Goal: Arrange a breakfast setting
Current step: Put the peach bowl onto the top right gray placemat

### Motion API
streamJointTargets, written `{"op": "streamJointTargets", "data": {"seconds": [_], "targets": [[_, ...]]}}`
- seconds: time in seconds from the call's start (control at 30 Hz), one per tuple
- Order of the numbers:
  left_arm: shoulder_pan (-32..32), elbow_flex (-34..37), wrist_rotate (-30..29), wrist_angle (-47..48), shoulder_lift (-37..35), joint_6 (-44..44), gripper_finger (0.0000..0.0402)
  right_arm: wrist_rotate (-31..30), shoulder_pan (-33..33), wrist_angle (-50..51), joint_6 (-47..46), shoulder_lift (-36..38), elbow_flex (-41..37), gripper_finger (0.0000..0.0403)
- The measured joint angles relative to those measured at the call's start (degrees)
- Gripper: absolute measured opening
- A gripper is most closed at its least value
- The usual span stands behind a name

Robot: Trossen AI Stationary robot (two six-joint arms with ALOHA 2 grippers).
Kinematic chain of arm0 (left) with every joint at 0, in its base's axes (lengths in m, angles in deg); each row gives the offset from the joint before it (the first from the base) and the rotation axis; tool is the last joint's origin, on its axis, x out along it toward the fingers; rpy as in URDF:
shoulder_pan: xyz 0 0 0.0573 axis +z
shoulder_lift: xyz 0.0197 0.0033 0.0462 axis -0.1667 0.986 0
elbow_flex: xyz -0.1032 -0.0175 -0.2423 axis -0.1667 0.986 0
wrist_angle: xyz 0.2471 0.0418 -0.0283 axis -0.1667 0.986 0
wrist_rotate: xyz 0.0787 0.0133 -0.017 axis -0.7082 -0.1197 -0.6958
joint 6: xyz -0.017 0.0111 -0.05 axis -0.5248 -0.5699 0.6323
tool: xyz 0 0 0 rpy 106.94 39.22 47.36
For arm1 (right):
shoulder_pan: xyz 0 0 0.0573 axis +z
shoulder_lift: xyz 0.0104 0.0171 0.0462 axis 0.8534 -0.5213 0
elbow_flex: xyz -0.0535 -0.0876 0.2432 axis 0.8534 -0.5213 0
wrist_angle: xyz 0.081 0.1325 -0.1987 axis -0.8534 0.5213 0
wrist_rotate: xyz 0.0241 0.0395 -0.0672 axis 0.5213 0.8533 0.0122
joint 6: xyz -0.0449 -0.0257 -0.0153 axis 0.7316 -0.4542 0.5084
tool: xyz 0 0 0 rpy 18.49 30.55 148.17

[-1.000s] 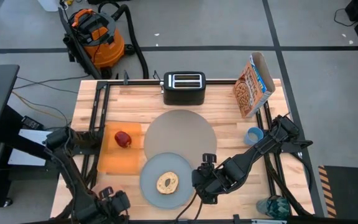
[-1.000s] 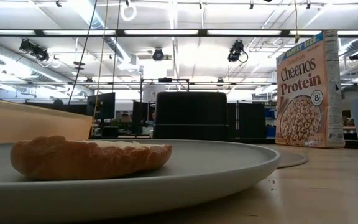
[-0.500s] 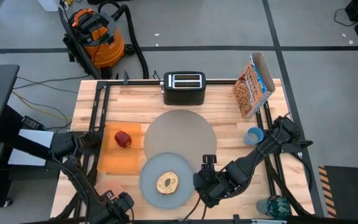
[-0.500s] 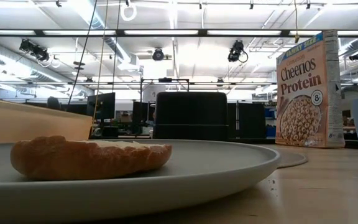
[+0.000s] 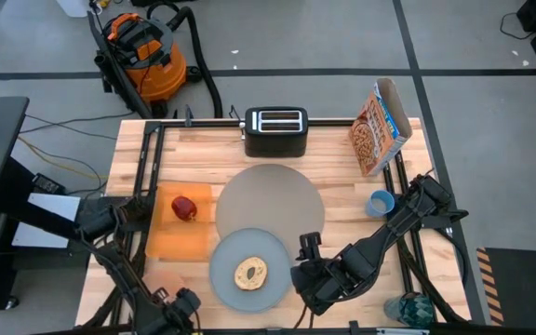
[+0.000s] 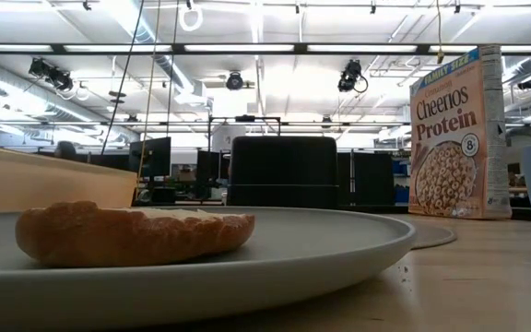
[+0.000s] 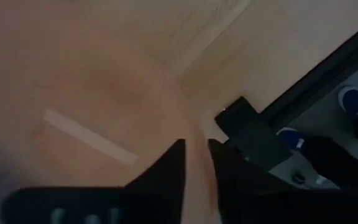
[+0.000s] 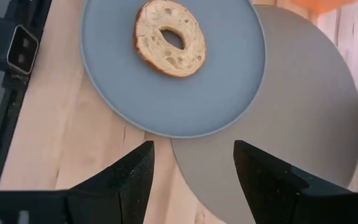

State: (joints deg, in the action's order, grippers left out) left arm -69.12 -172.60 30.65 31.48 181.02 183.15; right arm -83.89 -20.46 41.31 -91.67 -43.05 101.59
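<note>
Grey-blue plate (image 5: pixel 249 271), carrying the ring-shaped toasted bread (image 5: pixel 250 274), is overlapping the grey placemat's (image 5: pixel 270 203) near edge. Right pincer (image 5: pixel 309 275) is hovering open beside the plate, holding nothing. Left pincer (image 7: pixel 194 165) is nearly closed at the tabletop's (image 5: pixel 212 160) front-left corner; its grip is unclear.

Grey-blue plate (image 5: pixel 249 270), grey placemat (image 5: pixel 270 200), orange tray (image 5: pixel 177 233), red apple (image 5: pixel 184 207), blk toaster (image 5: pixel 274 130).

1 plate (image 5: pixel 249 270), 1 bagel (image 5: pixel 250 273), 1 apple (image 5: pixel 184 207), 1 cup (image 5: pixel 380 202).

Bread (image 5: pixel 250 273) on plate (image 5: pixel 223 270), plate overlapping placemat (image 5: pixel 270 200)
</note>
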Motion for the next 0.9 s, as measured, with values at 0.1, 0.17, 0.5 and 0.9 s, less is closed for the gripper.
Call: {"op": "streamJointTargets", "data": {"seconds": [0.1, 0.17, 0.5, 0.9], "targets": [[0.0, 0.0, 0.9, -0.6, 0.0, 0.6, 0.0017, 0.0, 0.0, 0.1, 2.4, 0.0, 0.0, 0.0227], [0.0, -0.3, 1.9, -0.5, 0.0, 0.9, 0.0013, 0.0, -0.1, 0.5, 4.3, 0.2, 0.0, 0.0227], [0.5, -9.3, 1.5, 2.5, 0.0, 0.6, 0.0014, 0.0, 0.0, 1.4, 9.3, 3.6, 0.0, 0.0227], [4.6, -27.7, -4.9, 16.2, 0.0, -8.2, 0.0014, 3.8, 3.3, 0.4, 5.6, 5.4, 0.0, 0.0227]]}}
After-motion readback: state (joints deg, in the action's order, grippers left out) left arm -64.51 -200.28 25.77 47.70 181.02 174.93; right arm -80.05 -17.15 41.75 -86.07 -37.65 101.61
